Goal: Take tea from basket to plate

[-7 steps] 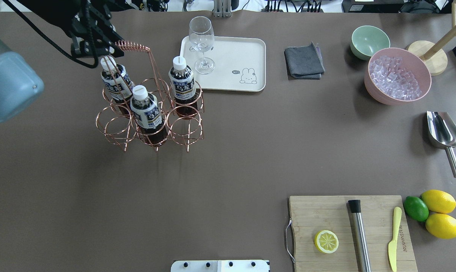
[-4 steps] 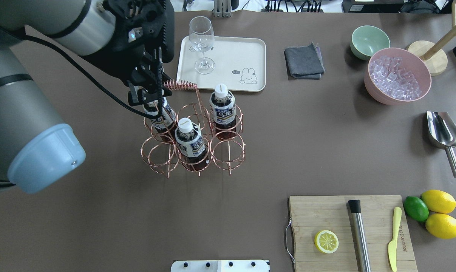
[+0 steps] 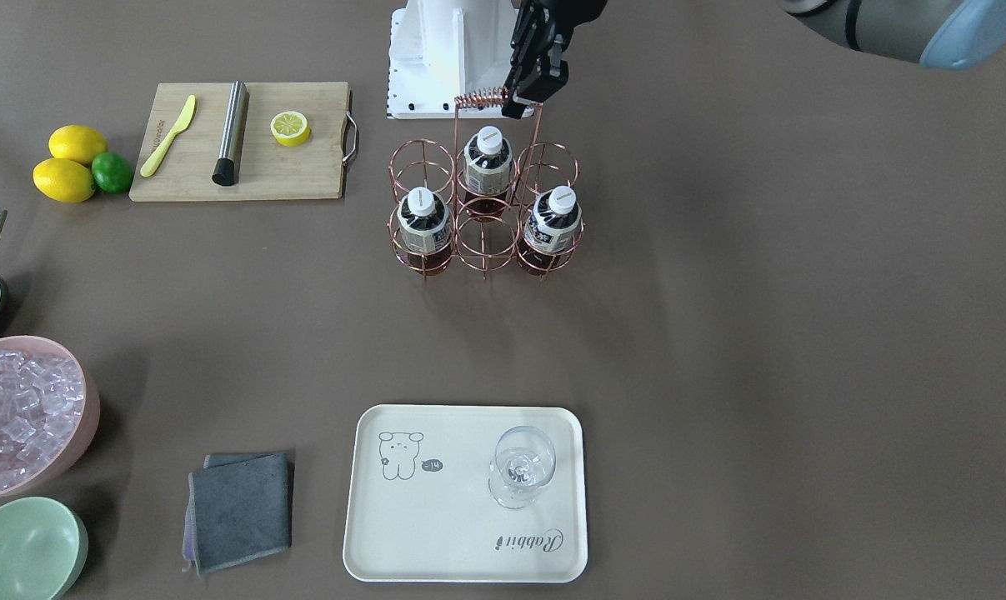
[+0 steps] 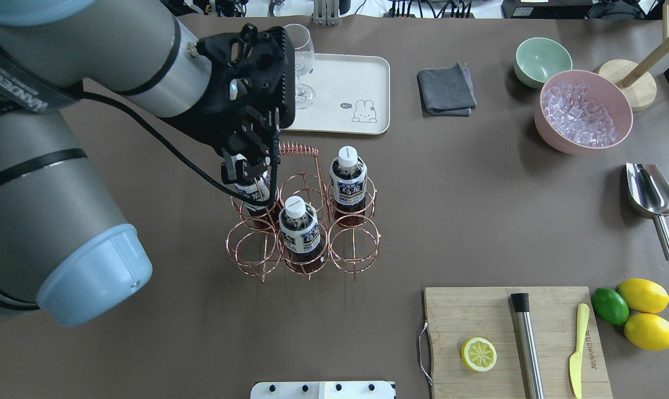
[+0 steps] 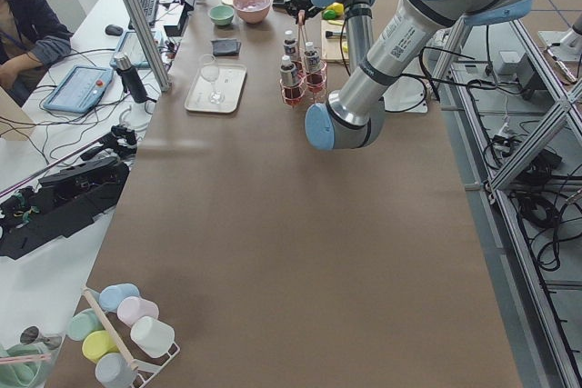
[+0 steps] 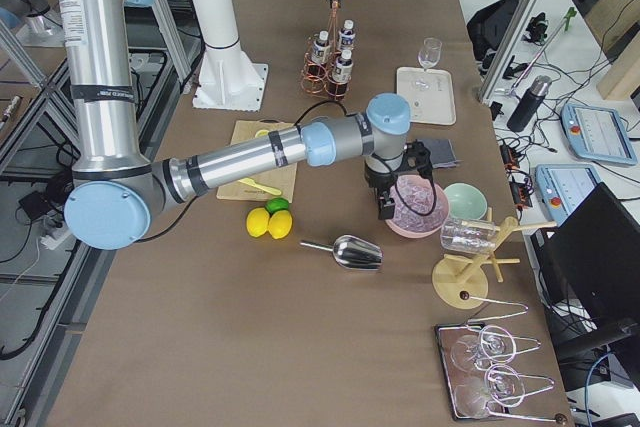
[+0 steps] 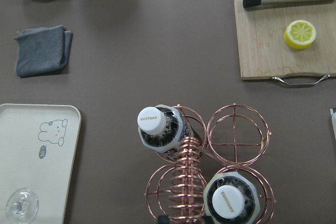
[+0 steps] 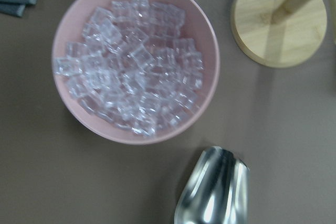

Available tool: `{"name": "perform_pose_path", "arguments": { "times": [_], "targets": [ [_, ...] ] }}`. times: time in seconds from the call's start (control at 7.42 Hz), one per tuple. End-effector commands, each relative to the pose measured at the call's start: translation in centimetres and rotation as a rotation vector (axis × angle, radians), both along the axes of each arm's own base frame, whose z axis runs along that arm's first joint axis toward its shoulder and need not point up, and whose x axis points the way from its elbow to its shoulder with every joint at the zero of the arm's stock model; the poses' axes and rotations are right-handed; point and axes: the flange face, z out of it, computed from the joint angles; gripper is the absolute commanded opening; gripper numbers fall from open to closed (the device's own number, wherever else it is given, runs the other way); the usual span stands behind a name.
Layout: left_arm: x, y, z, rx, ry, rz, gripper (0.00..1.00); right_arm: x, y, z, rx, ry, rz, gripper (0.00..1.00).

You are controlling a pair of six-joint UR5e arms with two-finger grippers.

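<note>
The copper wire basket point(image 4: 354, 244) stands in front of the plate and holds three tea bottles point(image 4: 347, 177) point(image 4: 301, 233) point(image 4: 254, 191); the third is partly hidden under my left gripper. My left gripper point(image 4: 251, 166) is shut on the end of the basket's coil-wrapped handle point(image 4: 300, 149), also seen in the front view point(image 3: 523, 100). I cannot tell if the basket touches the table. The cream plate point(image 4: 340, 83) point(image 3: 461, 533) lies beyond it with a wine glass point(image 3: 521, 467) on it. My right gripper point(image 6: 385, 205) hangs over the pink bowl; I cannot tell if it is open or shut.
A pink bowl of ice point(image 4: 581, 111), a green bowl point(image 4: 542, 61), a grey cloth point(image 4: 446, 88) and a metal scoop point(image 4: 650, 194) are at the right. A wooden cutting board point(image 4: 478, 310) with lemon half, muddler and knife lies front right, lemons and a lime beside it.
My left arm has moved the basket with its three bottles to the right and toward the robot, from left of the plate to in front of it.
</note>
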Motion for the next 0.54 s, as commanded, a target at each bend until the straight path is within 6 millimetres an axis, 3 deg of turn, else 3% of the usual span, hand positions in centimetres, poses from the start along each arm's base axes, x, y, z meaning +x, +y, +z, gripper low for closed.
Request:
{"name": "perform_pose_path", "arguments": {
  "times": [0.0,0.13,0.4],
  "targets": [
    [1.7,1.2,-0.4,-0.007,-0.004,-0.012,0.0,-13.8,-0.6,-14.5,0.172,-0.04,-0.043,1.0],
    [1.8,1.2,-0.2,-0.009,-0.007,-0.01,0.0,-17.2,-0.3,-16.6,0.275,-0.127,-0.058,1.0],
    [1.9,1.3,-0.1,-0.009,-0.009,-0.01,0.0,-21.3,1.8,-19.6,0.345,-0.385,0.035,1.0]
  ]
}}
